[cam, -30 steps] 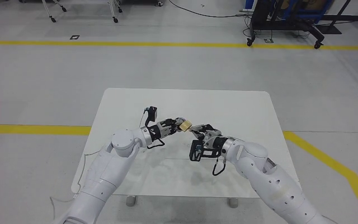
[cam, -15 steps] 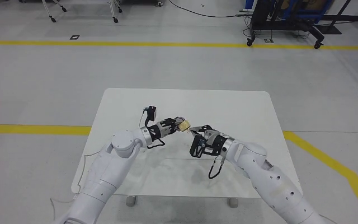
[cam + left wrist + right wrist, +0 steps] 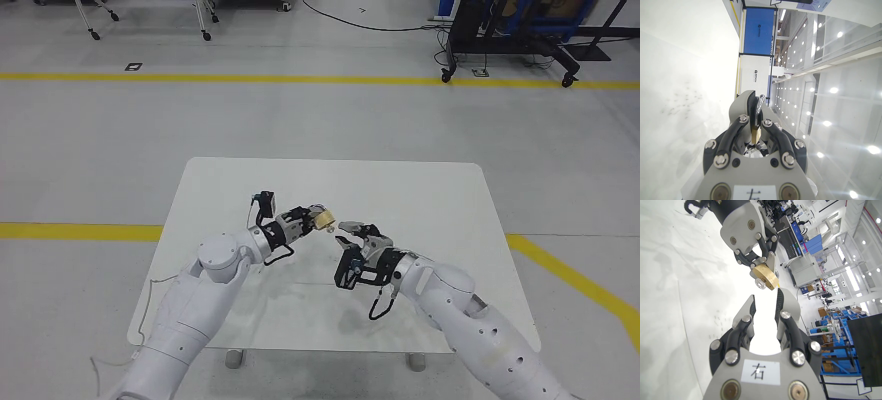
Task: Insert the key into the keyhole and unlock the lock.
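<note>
As the right gripper [image 3: 766, 293] hangs above the white rectangular table [image 3: 440, 190] with its two fingers spread wide and nothing between their ribbed black pads [image 3: 779, 302], a small silver key with a round head [image 3: 760, 283] sits just beyond its fingertips, apart from them. The key's head juts from the flat keyhole face of a rounded brass padlock [image 3: 766, 275]. Its blade appears seated in the keyhole, though the slot itself is too small to read for certain. The padlock is held off the table, over its middle, turned so that the keyhole face looks toward the right gripper. Behind it, the left gripper [image 3: 755, 103] is clamped tight on the padlock, fingers drawn together around it. In the left wrist view the brass body shows between the finger links, and a silver metal part lies pinched between the pads. Farther off, past the table's far edge, a yellow tape line [image 3: 300, 77] crosses the grey floor, and a black wheeled cart [image 3: 520, 40] stands beyond it.
</note>
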### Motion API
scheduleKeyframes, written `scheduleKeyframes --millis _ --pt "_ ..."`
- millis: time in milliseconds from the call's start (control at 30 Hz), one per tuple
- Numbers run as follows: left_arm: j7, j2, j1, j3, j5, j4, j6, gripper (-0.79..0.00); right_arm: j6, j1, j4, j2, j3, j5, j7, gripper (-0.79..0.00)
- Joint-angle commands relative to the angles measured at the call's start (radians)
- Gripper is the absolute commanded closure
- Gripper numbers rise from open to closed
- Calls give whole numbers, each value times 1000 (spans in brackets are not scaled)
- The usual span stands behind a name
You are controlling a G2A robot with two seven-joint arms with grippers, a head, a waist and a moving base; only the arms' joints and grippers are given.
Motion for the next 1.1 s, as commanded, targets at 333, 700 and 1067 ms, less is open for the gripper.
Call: scheduleKeyframes --millis 333,700,1067 --pt "-23 -7 -8 18 -19 9 12 0 12 8 -7 -10 -34 -53 21 -283" --pt "-34 -7 -7 15 -18 9 10 0 34 11 6 -23 -44 -24 39 0" --pt "-16 -4 4 14 34 -10 -22 0 15 1 66 -39 -4 265 -40 0"
